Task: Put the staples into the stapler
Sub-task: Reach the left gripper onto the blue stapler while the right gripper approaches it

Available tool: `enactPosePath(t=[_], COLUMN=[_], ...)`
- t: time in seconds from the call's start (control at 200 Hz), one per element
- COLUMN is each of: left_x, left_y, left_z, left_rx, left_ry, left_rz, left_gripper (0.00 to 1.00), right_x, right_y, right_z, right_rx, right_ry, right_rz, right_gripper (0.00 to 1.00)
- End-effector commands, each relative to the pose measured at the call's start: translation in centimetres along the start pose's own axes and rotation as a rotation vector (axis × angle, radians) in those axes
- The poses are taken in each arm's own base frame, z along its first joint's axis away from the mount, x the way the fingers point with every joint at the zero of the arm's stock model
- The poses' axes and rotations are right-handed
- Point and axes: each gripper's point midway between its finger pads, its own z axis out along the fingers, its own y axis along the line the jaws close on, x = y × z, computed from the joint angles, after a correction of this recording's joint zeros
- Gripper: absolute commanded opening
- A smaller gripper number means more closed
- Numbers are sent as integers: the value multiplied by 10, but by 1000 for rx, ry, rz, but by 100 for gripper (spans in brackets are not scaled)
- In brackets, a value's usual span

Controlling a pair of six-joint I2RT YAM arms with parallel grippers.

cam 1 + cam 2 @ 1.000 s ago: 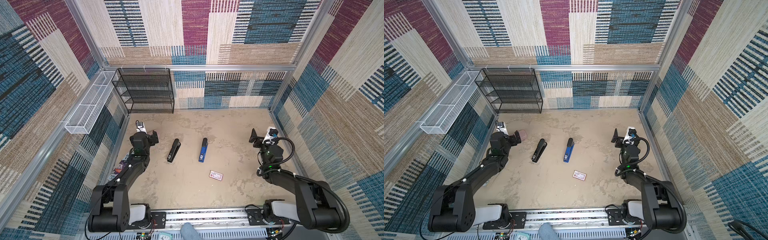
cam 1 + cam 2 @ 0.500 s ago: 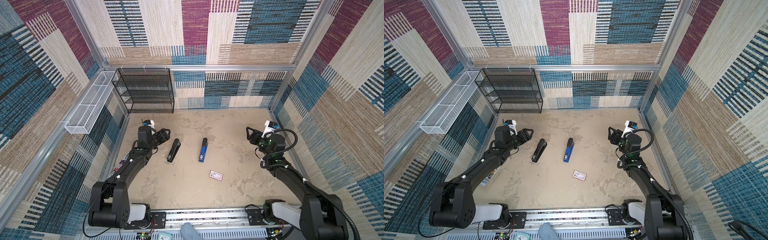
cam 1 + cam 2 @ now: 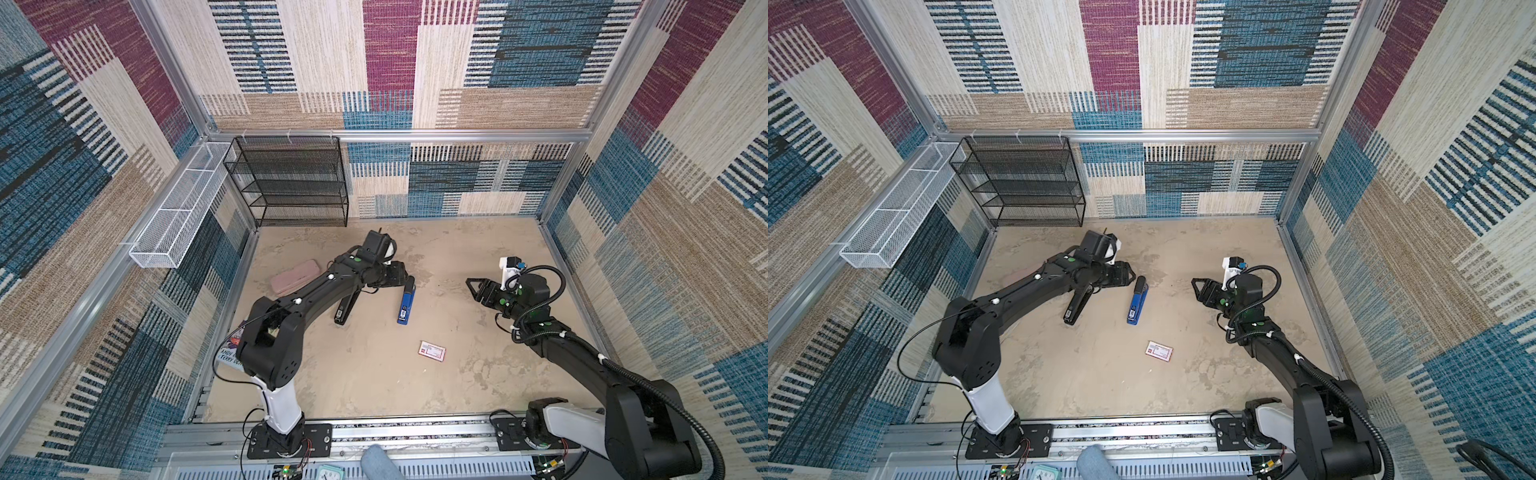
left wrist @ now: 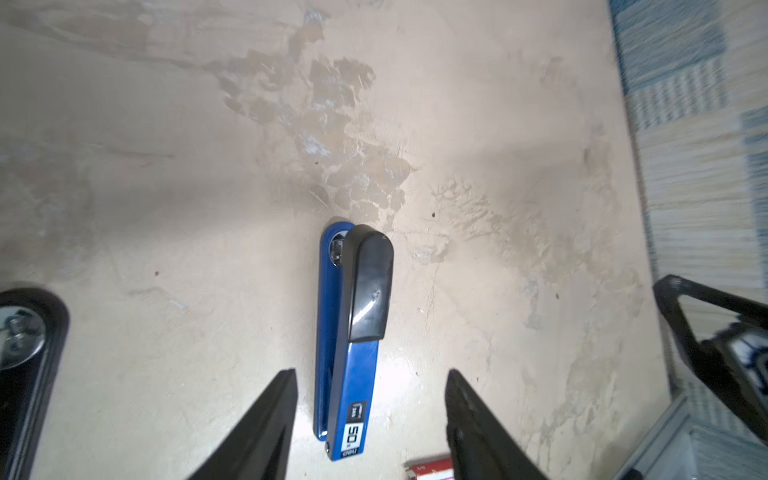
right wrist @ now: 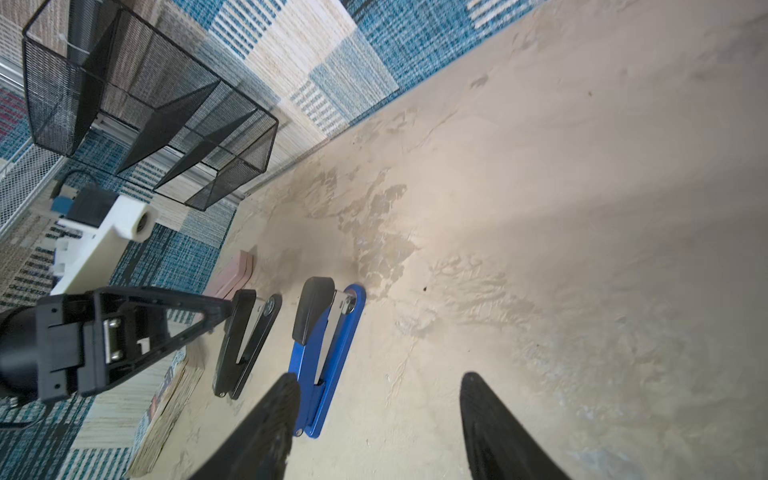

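Observation:
A blue stapler with a black cap lies shut on the sandy floor, next to a black stapler. The staples' box, flat and white with a red edge, lies closed nearer the front. My left gripper hovers open over the blue stapler's far end, a finger on either side and not touching it. My right gripper is open and empty, to the right of the blue stapler and pointing at it.
A pink pencil case lies left of the staplers, under the left arm. A black mesh rack stands at the back left and a white wire basket hangs on the left wall. A book lies by the left edge.
My left arm has swung from the left wall across the black stapler to above the blue one. My right gripper has moved a little left, toward the middle.

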Motion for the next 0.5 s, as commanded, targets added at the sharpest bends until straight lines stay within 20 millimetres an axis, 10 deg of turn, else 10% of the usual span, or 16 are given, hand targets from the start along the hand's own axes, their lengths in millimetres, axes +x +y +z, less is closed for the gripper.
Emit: enactPosePath(t=[0.0,0.491], left_x=[15,22], left_y=[9,4], left_z=[14,72], left_rx=[-114,-250], left_ry=[97,211], left_rz=[72,170], left_gripper=[66,50], right_x=[4,20], right_y=[1,-5], right_z=[2,9], right_rx=[-2,5], right_ry=[4,54], right_rz=[20,28], right_gripper=[65,65])
